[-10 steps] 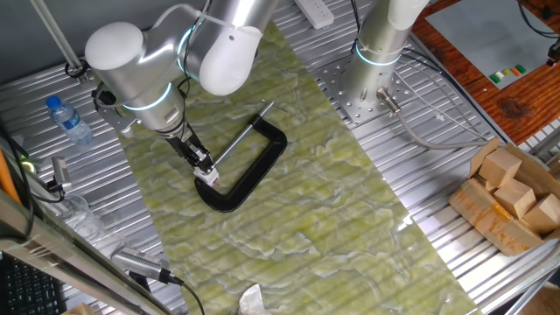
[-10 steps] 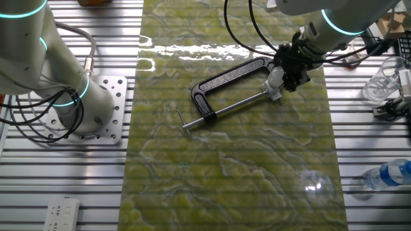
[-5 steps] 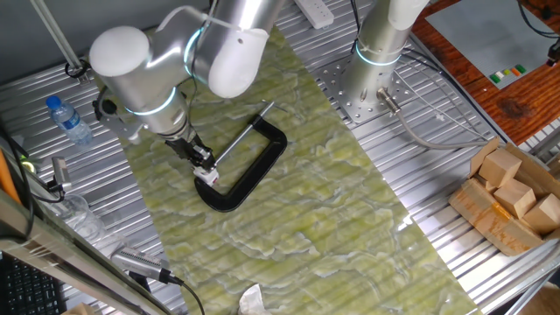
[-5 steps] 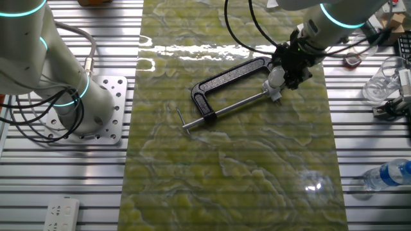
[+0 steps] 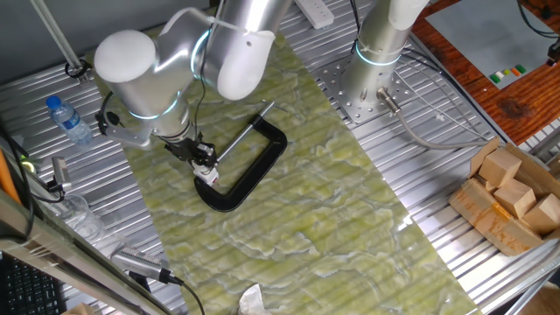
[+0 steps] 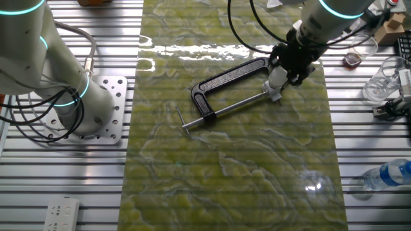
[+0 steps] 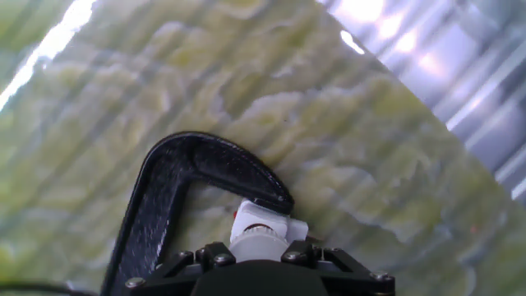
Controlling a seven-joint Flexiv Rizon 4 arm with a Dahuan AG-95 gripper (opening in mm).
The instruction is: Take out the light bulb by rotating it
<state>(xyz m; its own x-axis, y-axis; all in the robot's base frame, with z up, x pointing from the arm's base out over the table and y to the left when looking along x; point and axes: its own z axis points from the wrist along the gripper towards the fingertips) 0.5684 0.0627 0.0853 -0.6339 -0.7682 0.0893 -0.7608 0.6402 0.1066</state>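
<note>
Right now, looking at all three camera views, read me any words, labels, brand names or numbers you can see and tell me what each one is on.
No text can be read in any view.
The water bottle has a label, too small to read.
The grey sheet on the wooden desk carries small coloured squares, no legible words.
The C-clamp, the light bulb and the gripper show no markings.
</note>
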